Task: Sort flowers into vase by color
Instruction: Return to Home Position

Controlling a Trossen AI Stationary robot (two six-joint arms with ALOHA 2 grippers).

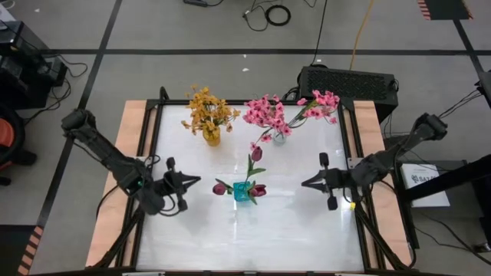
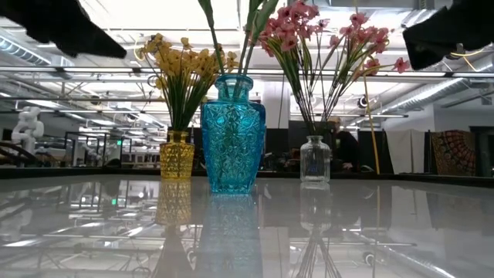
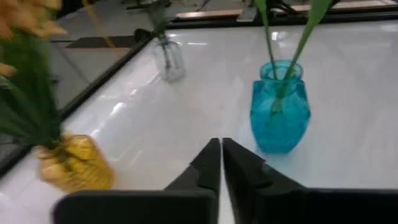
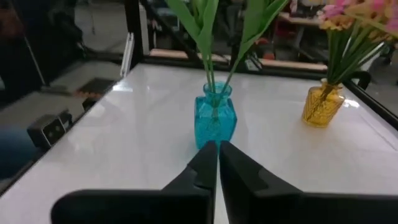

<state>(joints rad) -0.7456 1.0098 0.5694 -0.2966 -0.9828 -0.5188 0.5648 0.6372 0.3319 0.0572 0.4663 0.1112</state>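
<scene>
Flowers [image 1: 249,180] all vased: dark red in blue vase [image 1: 244,192] mid-surface [image 1: 307,230], yellow in yellow vase [image 1: 212,137], pink in clear vase [image 1: 279,137], both nearer the far edge. Left fingers [image 1: 196,182] and right fingers [image 1: 305,182] pressed together, empty, flanking blue vase, well apart. Stems likely light and springy, so grip low on stem, never blossoms.

I log: left arm, elbow bent, reaching inward; left gripper [image 1: 196,182], fingers pressed together. Right arm, mirrored; right gripper [image 1: 305,182], fingers together, pointing toward the left one.
</scene>
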